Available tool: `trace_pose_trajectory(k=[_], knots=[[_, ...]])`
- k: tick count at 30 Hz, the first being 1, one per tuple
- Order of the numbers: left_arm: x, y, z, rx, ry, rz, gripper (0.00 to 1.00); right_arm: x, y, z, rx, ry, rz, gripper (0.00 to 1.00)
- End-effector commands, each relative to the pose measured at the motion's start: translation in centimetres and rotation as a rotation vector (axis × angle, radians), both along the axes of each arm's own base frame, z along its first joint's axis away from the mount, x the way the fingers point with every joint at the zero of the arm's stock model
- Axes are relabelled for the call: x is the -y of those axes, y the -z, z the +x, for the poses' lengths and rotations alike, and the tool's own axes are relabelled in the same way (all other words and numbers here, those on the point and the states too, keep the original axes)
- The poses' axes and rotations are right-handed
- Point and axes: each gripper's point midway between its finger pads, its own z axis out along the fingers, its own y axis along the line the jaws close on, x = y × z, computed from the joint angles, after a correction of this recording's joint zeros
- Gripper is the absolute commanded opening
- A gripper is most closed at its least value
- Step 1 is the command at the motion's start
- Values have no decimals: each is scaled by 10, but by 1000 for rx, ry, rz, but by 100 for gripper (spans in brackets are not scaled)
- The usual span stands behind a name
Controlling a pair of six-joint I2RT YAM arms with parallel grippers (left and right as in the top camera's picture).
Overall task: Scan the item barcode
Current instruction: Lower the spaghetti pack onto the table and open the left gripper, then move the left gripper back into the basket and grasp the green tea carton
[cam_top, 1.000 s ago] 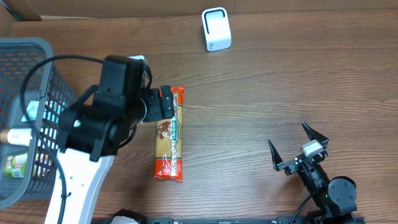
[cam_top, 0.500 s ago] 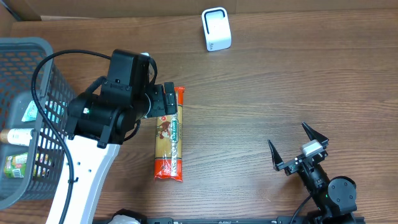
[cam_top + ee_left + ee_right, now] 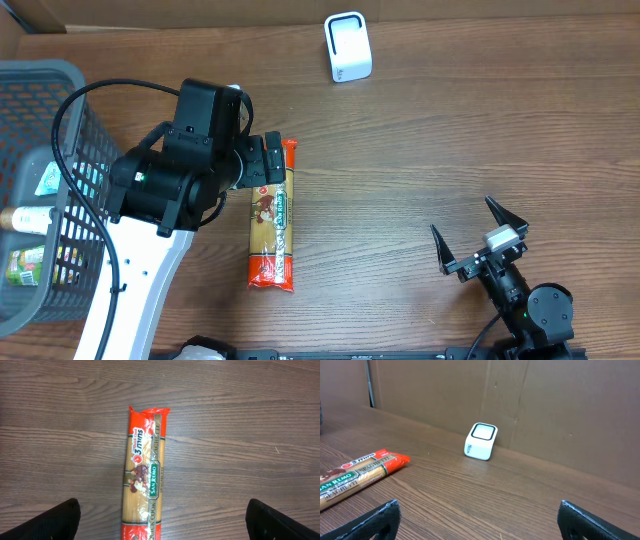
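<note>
A long red and clear spaghetti pack (image 3: pixel 272 225) lies flat on the wooden table, its length running near to far. My left gripper (image 3: pixel 268 160) hovers over the pack's far end, open and apart from it. In the left wrist view the pack (image 3: pixel 145 475) lies between the two wide-spread fingertips of the left gripper (image 3: pixel 162 510), label side up; no barcode shows. The white scanner (image 3: pixel 348 47) stands at the back of the table. My right gripper (image 3: pixel 463 217) rests open at the front right, holding nothing. The right wrist view shows the scanner (image 3: pixel 481 441) and the pack (image 3: pixel 355 477) ahead of the right gripper (image 3: pixel 479 510).
A grey mesh basket (image 3: pixel 40 80) stands at the left edge with a bottle (image 3: pixel 20 218) and other packets inside. A brown cardboard wall (image 3: pixel 545 410) closes off the back of the table.
The left arm shifted slightly right and toward the back over the pack's far end, then stopped. The pack and the right arm have not moved.
</note>
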Motion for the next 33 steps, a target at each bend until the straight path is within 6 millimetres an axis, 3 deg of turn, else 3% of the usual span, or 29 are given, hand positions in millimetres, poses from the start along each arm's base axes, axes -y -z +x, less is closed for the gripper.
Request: trace_pose_trajectory(k=[1,24,33], knots=[[1,-3,3,11,11,1,97,0,1,0,2,1,8,100],[1,-4,5,22,14,1,97,0,1,0,2,1,8,100],[7,-13,15,81,74,-1,100,0,1,0,2,1,8,100]])
